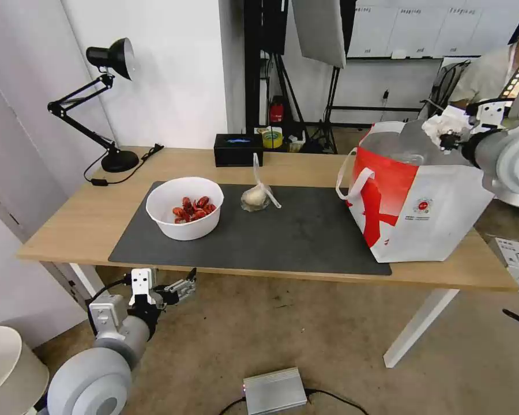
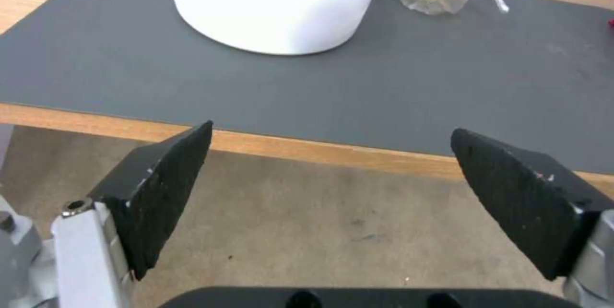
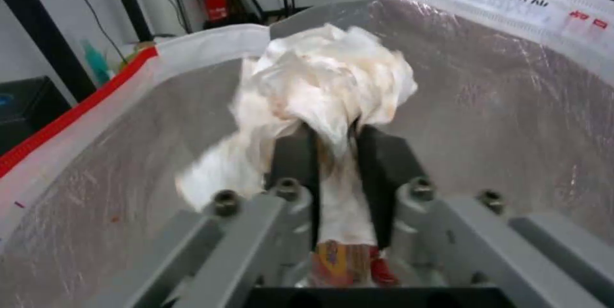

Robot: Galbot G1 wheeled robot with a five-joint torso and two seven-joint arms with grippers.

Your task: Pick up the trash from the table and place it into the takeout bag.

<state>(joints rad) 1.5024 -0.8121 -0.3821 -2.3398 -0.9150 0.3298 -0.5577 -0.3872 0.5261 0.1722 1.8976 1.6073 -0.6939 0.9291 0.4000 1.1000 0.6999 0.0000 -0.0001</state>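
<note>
Right gripper [image 3: 333, 137] clamping tissue [image 3: 326, 82] above bag [image 3: 96, 154]

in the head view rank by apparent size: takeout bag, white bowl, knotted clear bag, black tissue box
1. takeout bag
2. white bowl
3. black tissue box, though it sits farther back
4. knotted clear bag, close to the box, so unsure

No readable text; only a small round red logo [image 1: 422, 206] on the takeout bag [image 1: 444, 225]
</note>
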